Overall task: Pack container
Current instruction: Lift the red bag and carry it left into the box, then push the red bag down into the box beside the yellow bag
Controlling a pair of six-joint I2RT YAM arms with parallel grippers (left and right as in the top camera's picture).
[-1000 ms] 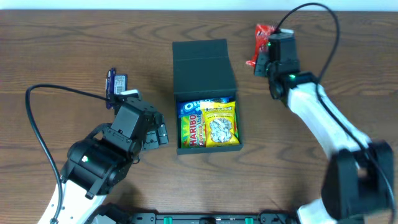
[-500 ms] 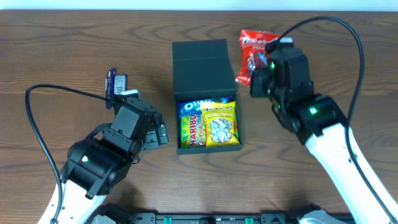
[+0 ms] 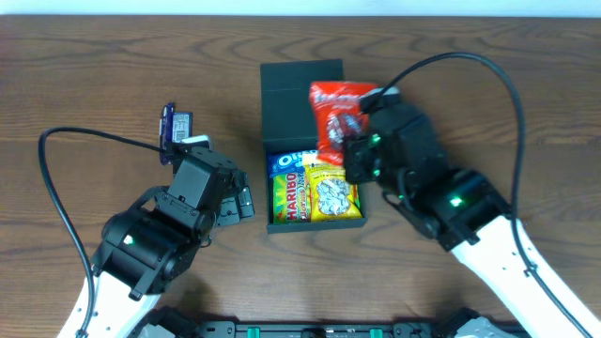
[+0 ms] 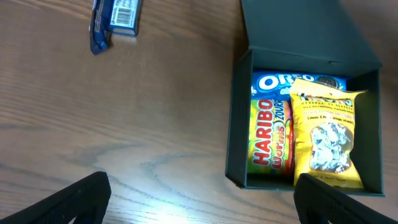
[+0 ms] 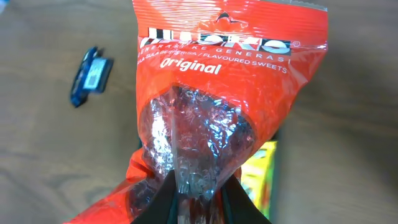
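The dark teal-green container lies open at mid table, its flap lid folded back. Inside lie an Oreo packet, a Haribo worms packet and a yellow snack packet. My right gripper is shut on a red sweets bag and holds it over the container's right half; the bag fills the right wrist view. My left gripper is open and empty over bare table, left of the container.
A small blue packet lies on the wooden table left of the container; it also shows in the left wrist view and the right wrist view. Black cables arc over both sides of the table.
My right gripper has carried the red sweets bag from just right of the container's lid to over the container. The left arm has not moved.
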